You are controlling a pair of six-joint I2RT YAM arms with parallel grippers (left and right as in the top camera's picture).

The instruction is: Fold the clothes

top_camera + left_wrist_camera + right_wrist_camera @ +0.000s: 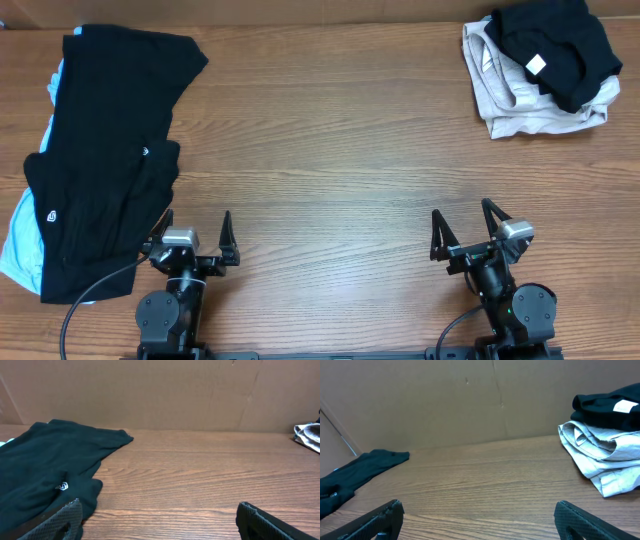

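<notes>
Sprawling across the nine o'clock side of the tabletop (330, 150), the black clothes (110, 130) are lying unfolded and overlapping, with a light blue garment (20, 235) peeking out from under their outer edge. They appear to be sitting there as the supply of work to be done, loose and wrinkled, within easy reach of the arm on that side.

At two o'clock a beige garment (510, 100) is lying folded, and a black folded piece (555, 45) with a white label (537, 65) is sitting on top of it. That corner seems to be serving as the finished stack, kept well apart from the loose heap so the two are not mixing.

The left fingers (229, 240) are standing at seven o'clock, spread wide and holding nothing, just beside the lower hem of the black clothes; in the left wrist view one finger is nearly meeting the cloth, though I cannot tell whether it is touching. The right fingers (438, 238) are standing at five o'clock, likewise spread apart and empty, with bare wood in front of them.

Judging from this, no grasp is underway, and the wide bare middle is probably being kept free as the folding area.
</notes>
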